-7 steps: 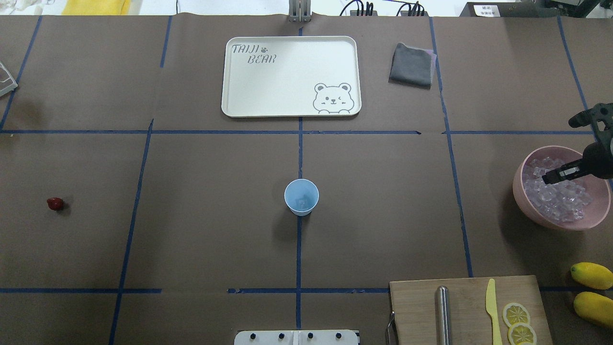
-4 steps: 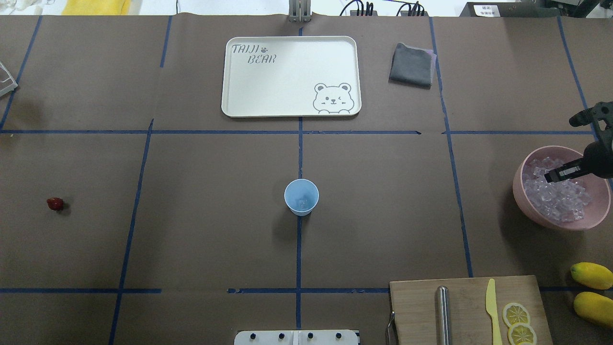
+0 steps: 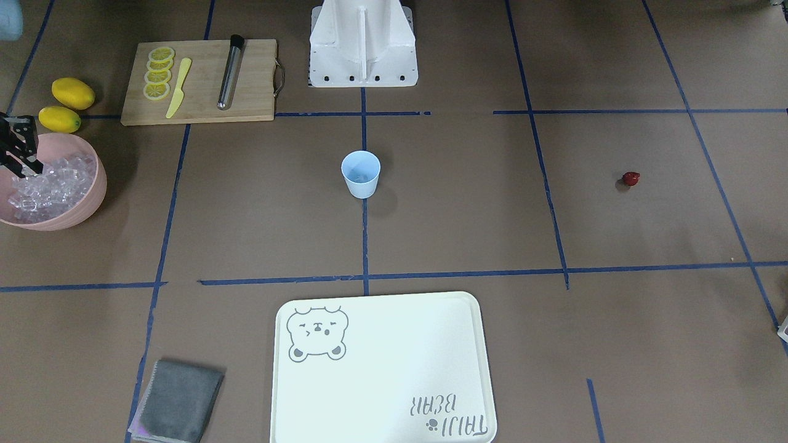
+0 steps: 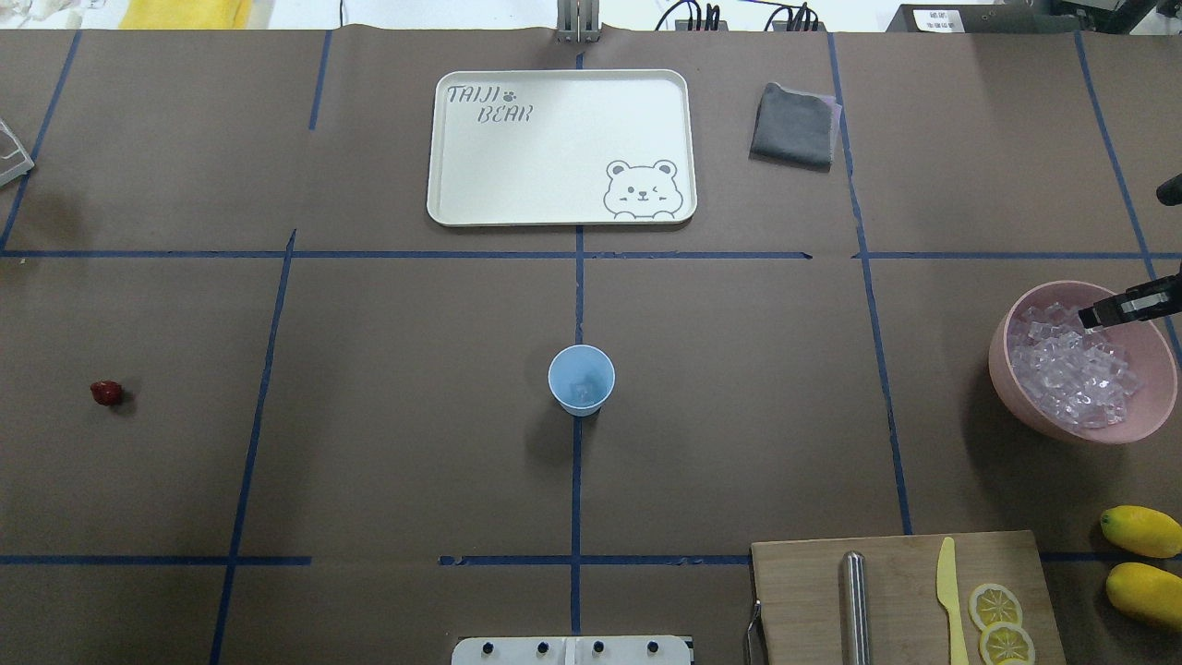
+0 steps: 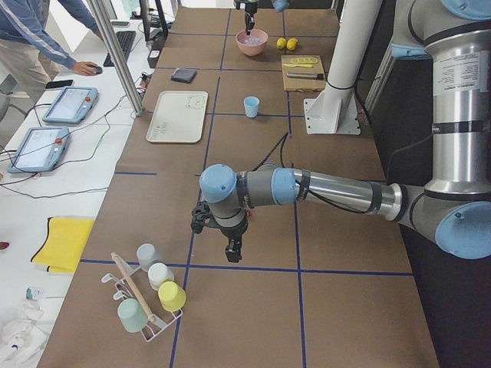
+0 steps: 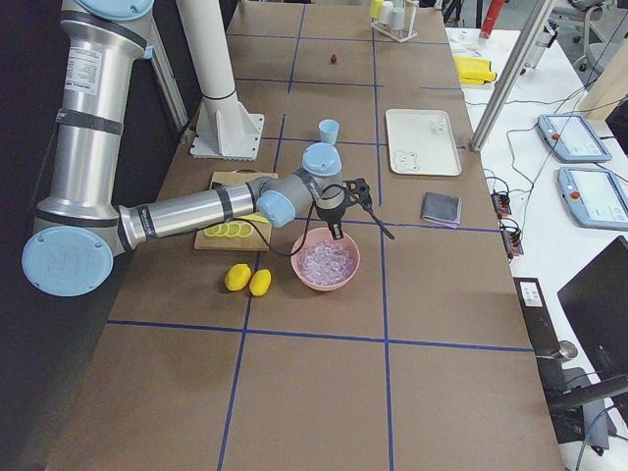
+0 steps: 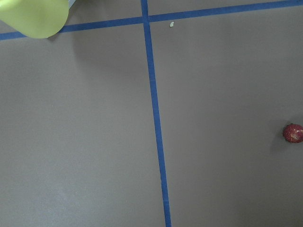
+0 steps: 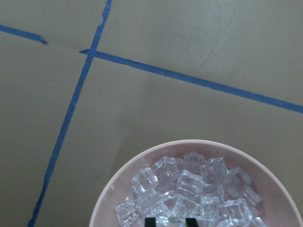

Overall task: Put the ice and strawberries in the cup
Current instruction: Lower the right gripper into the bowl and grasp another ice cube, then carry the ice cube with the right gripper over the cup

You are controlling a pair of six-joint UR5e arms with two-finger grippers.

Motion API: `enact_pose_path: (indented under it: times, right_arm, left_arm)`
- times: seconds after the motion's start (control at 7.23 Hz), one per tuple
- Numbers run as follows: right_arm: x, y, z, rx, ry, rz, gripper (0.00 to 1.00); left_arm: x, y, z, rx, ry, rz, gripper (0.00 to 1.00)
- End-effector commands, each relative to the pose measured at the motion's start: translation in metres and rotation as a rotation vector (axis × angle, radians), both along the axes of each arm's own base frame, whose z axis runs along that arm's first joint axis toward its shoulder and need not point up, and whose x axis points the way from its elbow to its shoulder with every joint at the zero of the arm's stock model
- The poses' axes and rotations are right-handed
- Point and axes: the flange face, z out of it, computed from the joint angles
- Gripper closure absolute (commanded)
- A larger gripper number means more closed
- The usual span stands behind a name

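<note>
The pale blue cup [image 4: 581, 379] stands upright at the table's middle, with what looks like one ice cube inside. The ice [image 4: 1071, 374] fills the pink bowl [image 4: 1002, 369] at the right. My right gripper [image 4: 1094, 316] hangs over the bowl's far side. In the right wrist view its fingertips [image 8: 150, 221] stand narrowly apart and seem to pinch an ice cube. The dark red strawberry [image 4: 107, 392] lies alone at the far left and shows in the left wrist view [image 7: 293, 133]. My left gripper [image 5: 232, 249] hovers beyond the strawberry; I cannot tell its state.
A white bear tray [image 4: 561, 148] and a grey cloth [image 4: 794, 125] lie at the far side. A cutting board [image 4: 905, 591] with a metal rod, a yellow knife and lemon slices sits near right, with two lemons [image 4: 1140, 529] beside it. A cup rack [image 5: 146, 295] stands by the left arm.
My right gripper has moved toward the view's right edge and a little farther back over the bowl. The cup and strawberry have not moved.
</note>
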Motion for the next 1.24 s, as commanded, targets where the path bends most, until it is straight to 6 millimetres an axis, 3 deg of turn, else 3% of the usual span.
enact_pose_path:
  times: [0.0,0.28,0.41,0.55,0.69,0.83,1.11]
  right_arm:
    - [-0.009,-0.015,-0.059,-0.005,-0.010,-0.004,1.00]
    - [-0.056,-0.036,-0.116,0.006,-0.009,-0.040,1.00]
    - [-0.093,-0.041,-0.157,-0.042,-0.029,-0.020,0.99]
    - [-0.141,-0.036,-0.198,-0.051,-0.023,-0.024,0.99]
    - [-0.213,-0.012,-0.237,-0.068,0.017,-0.032,0.98]
    - [-0.266,-0.003,-0.275,-0.083,0.042,0.004,0.98]
    - [-0.327,0.019,-0.333,-0.136,-0.015,0.053,0.98]
  left_arm:
    - [0.000,0.000,0.002,-0.004,0.000,0.000,0.00]
    - [-0.001,0.001,0.001,-0.004,0.001,-0.002,0.00]
    - [0.000,0.001,0.001,-0.004,0.003,-0.002,0.00]
    - [0.000,0.000,0.001,-0.004,0.003,0.000,0.00]
    - [0.000,0.000,0.001,-0.004,0.003,0.000,0.00]
    - [0.000,0.000,0.001,-0.004,0.003,0.000,0.00]
    - [0.000,0.001,0.003,-0.008,0.003,-0.002,0.00]
